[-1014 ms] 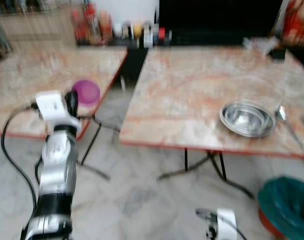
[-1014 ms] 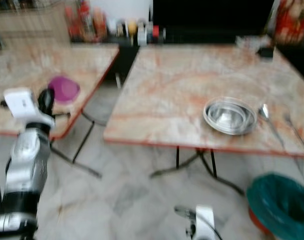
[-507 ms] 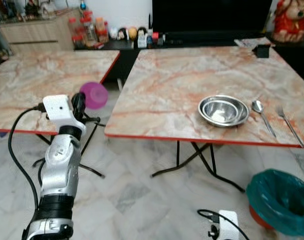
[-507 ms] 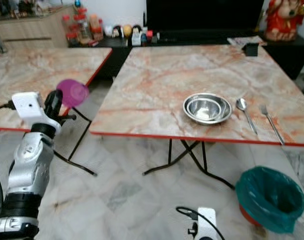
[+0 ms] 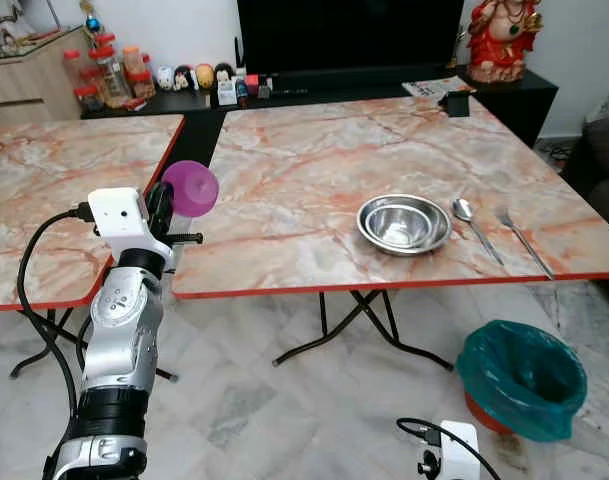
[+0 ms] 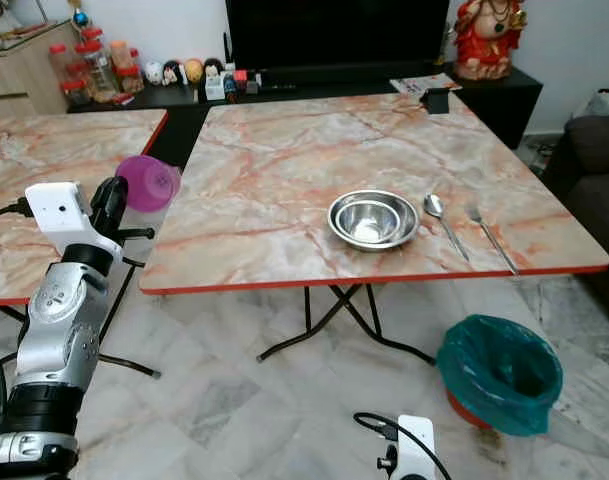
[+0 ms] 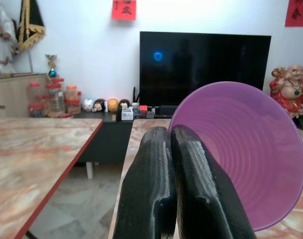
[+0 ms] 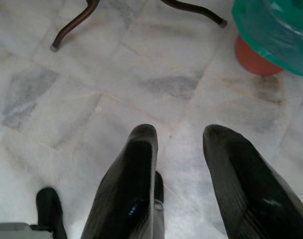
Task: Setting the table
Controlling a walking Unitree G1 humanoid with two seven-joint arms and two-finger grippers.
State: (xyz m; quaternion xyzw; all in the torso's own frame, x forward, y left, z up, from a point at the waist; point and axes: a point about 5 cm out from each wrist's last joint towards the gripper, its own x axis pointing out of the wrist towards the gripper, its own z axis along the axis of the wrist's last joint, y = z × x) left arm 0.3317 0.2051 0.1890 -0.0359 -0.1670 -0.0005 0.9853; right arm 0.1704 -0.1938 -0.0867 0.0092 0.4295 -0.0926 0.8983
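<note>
Left wrist view: left pincer (image 7: pixel 172 189) clamps translucent purple ribbed cup (image 7: pixel 246 154), held sideways.

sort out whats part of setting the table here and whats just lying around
Part of the job: purple cup in the left gripper, steel bowl, spoon, fork, table.

Lying about: bin with green liner, jars, statue.

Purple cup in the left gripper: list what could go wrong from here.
1. The left gripper pinches the purple cup only at its rim, with the cup tipped on its side; it may slip or twist loose.
2. The cup hangs over the gap between the tables, so a drop would likely reach the floor.
3. The steel bowl, spoon and fork lie close together; placing the cup near them could knock them.
</note>
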